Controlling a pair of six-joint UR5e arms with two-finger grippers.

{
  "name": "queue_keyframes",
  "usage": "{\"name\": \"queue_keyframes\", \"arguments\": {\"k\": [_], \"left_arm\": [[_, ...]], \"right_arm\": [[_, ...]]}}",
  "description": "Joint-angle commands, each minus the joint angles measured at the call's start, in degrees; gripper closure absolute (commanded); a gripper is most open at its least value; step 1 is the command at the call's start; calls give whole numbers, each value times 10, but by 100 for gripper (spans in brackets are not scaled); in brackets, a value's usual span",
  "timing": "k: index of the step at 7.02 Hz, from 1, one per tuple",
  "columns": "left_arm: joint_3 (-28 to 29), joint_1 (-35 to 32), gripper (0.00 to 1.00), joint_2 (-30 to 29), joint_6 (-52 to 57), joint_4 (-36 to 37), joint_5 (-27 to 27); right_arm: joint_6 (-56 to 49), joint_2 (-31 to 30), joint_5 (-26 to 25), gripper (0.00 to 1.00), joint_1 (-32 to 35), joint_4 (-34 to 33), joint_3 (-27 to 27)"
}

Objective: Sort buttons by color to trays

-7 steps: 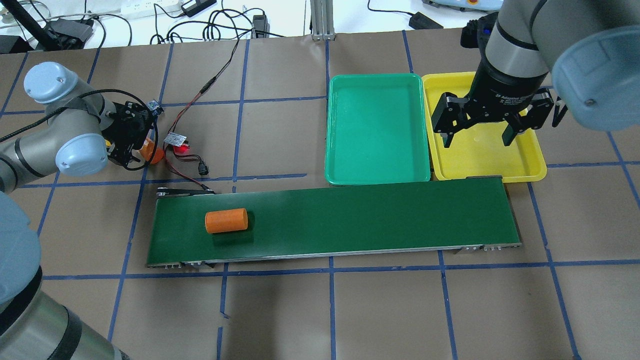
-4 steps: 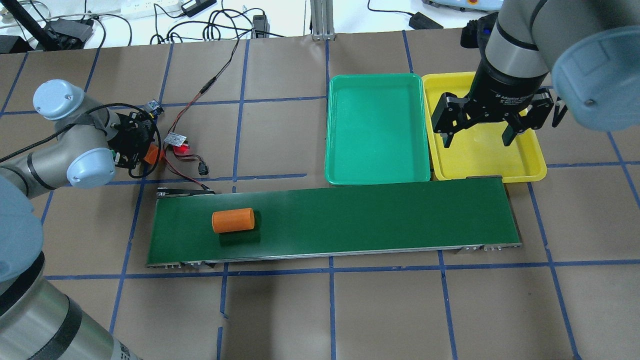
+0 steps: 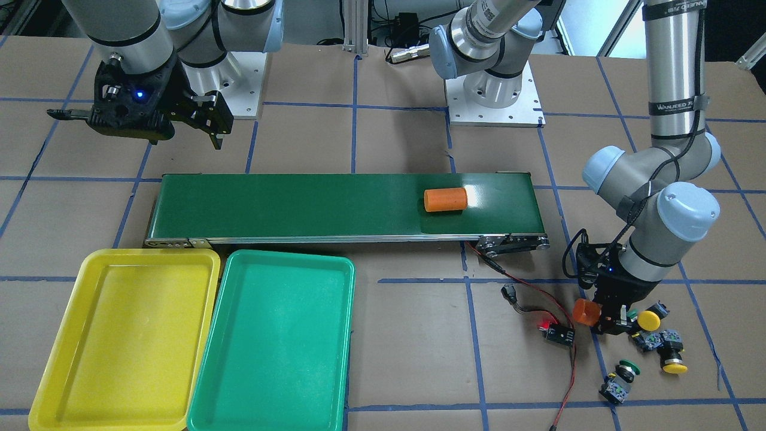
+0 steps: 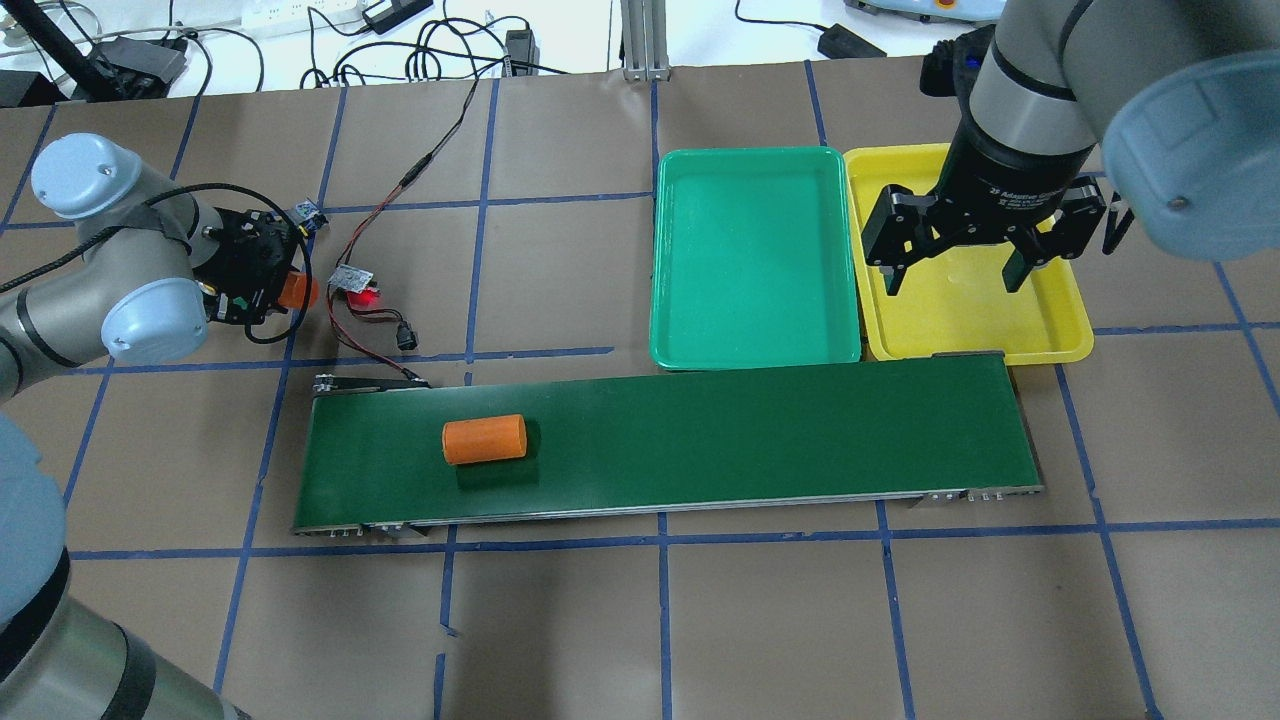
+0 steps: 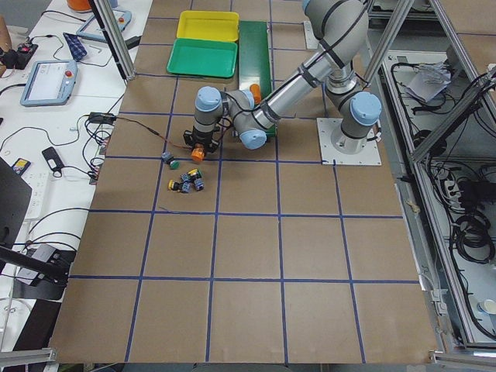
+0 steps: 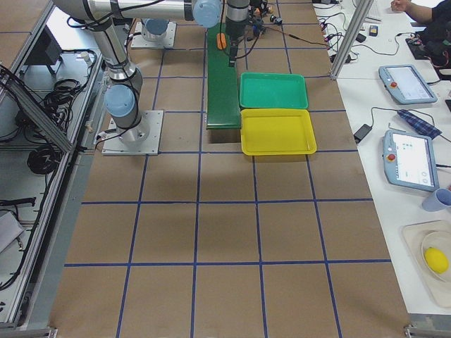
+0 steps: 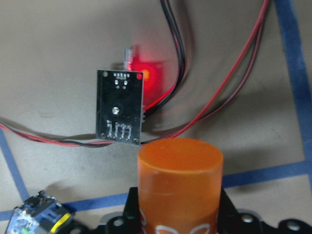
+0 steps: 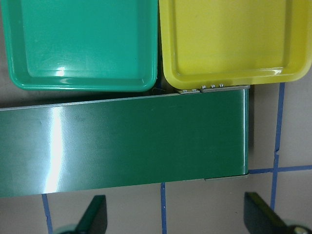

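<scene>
The left pincer (image 3: 593, 315) is clamped tight on an orange cylinder (image 7: 180, 180). The left wrist view shows this up close. It also shows a small black board (image 7: 119, 107) with a red light just past the pincer.

Only the front view shows all the buttons well, because in the overhead view the left arm hides them. They lie on the brown paper near the left pincer. A yellow button (image 3: 649, 319) is just beside it. Then come a fourth button (image 3: 650, 342) whose cap I cannot see, a second yellow button (image 3: 674, 365) and a green button (image 3: 625, 366).

Farther off, the conveyor belt (image 3: 299, 206) carries a second orange cylinder (image 3: 445, 199). The green tray (image 3: 275, 341) and yellow tray (image 3: 125, 341) are well apart from this pincer. Each shows only its bare floor.

The right pincer (image 4: 954, 282) hangs in the air, its fingers wide apart.
</scene>
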Motion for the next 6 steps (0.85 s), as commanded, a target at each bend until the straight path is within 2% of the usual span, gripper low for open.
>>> {"name": "queue_keyframes", "arguments": {"k": [1, 2, 4, 6], "left_arm": [[1, -2, 100, 99, -104, -164, 6], [-19, -7, 100, 140, -161, -211, 6], [-128, -19, 100, 210, -201, -203, 6], [-146, -43, 100, 237, -203, -205, 9]], "right_arm": [[0, -2, -3, 0, 0, -3, 16], [0, -3, -4, 0, 0, -7, 30], [1, -4, -5, 0, 0, -7, 31], [1, -5, -5, 0, 0, -6, 31]]}}
